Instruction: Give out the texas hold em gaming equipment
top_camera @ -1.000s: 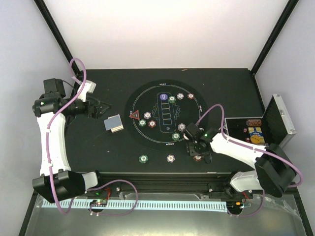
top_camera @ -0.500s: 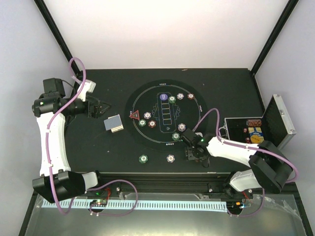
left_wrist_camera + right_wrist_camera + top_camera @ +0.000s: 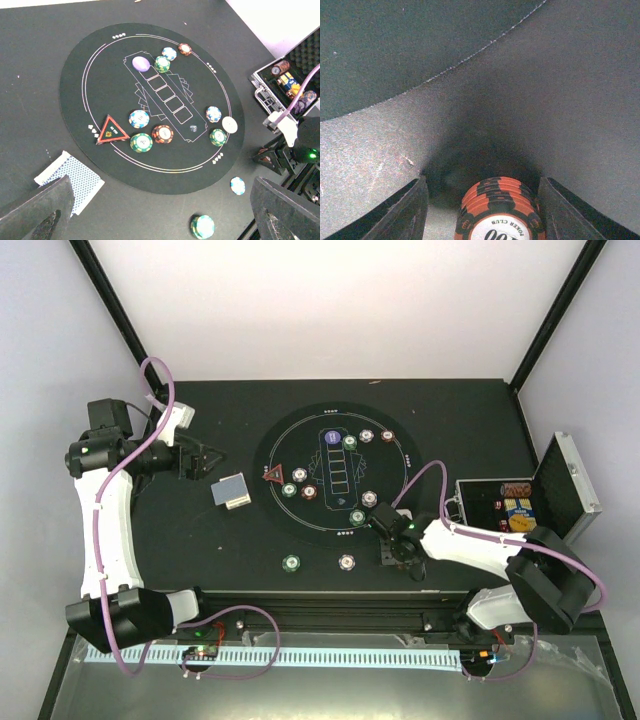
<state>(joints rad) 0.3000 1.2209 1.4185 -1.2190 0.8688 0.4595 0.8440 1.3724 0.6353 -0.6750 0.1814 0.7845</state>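
A stack of red chips point(image 3: 500, 212) stands on the bare table between the fingers of my right gripper point(image 3: 482, 182). The jaws are open: the left finger stands clear of the stack and the right finger is close beside it. From above, this gripper point(image 3: 400, 558) hides the stack, just off the round mat's point(image 3: 300, 525) near right edge. My left gripper point(image 3: 205, 460) hovers open at the far left, holding nothing. The blue-backed card deck point(image 3: 70, 175) lies left of the mat. On the mat lie the red triangle point(image 3: 111, 131), a purple disc point(image 3: 140, 63), a white disc point(image 3: 229, 124) and several chips.
A green chip stack point(image 3: 291, 563) and a single chip point(image 3: 347, 562) lie on the table in front of the mat. The open silver-edged case point(image 3: 520, 505) stands at the right, close to my right arm. The table's near rail runs just in front of the right gripper.
My right gripper has come down over the red chip stack, which now hides under it from above. Its jaws have narrowed. The left arm has not moved.
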